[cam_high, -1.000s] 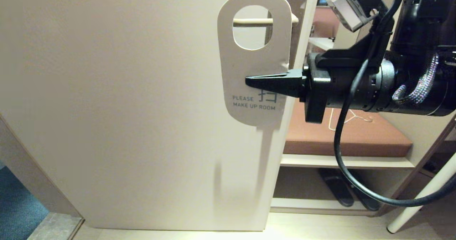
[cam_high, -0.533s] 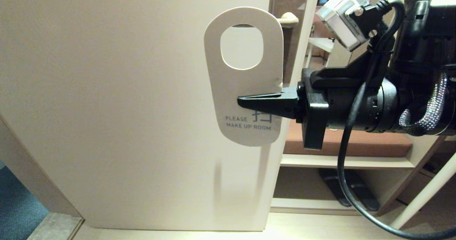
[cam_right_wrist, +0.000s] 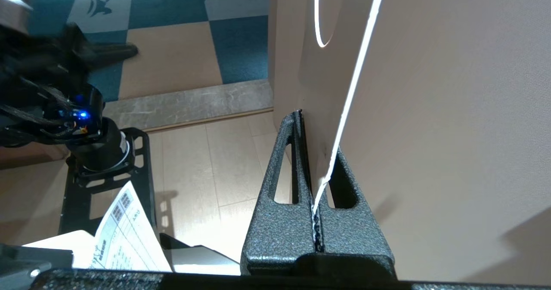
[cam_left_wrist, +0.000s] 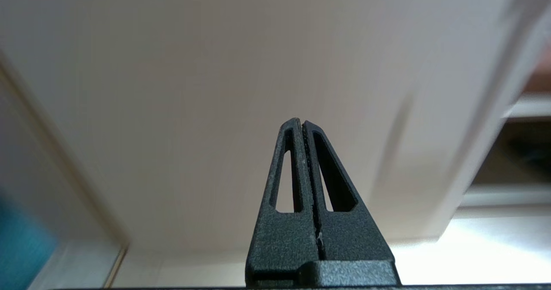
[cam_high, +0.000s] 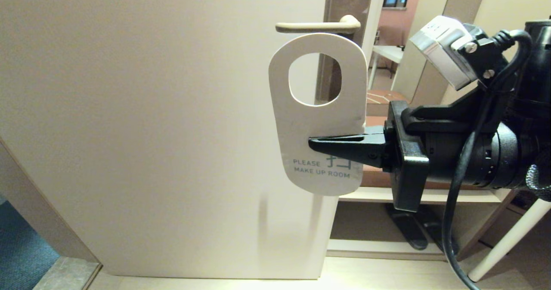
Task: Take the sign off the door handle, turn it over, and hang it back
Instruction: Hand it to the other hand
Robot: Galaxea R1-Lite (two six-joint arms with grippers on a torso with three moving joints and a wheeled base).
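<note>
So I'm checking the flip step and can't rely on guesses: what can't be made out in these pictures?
- Sign, far face: head view shows only the "MAKE UP ROOM" side; right wrist view sees it edge-on.
- Characters above that text: head view, partly covered by the right gripper.
- Left gripper: outside the head view; the blurred left wrist view shows mostly the door beyond it.

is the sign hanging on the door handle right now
No, the sign is below the door handle, its hole off the bar, clamped in the right gripper.
</note>
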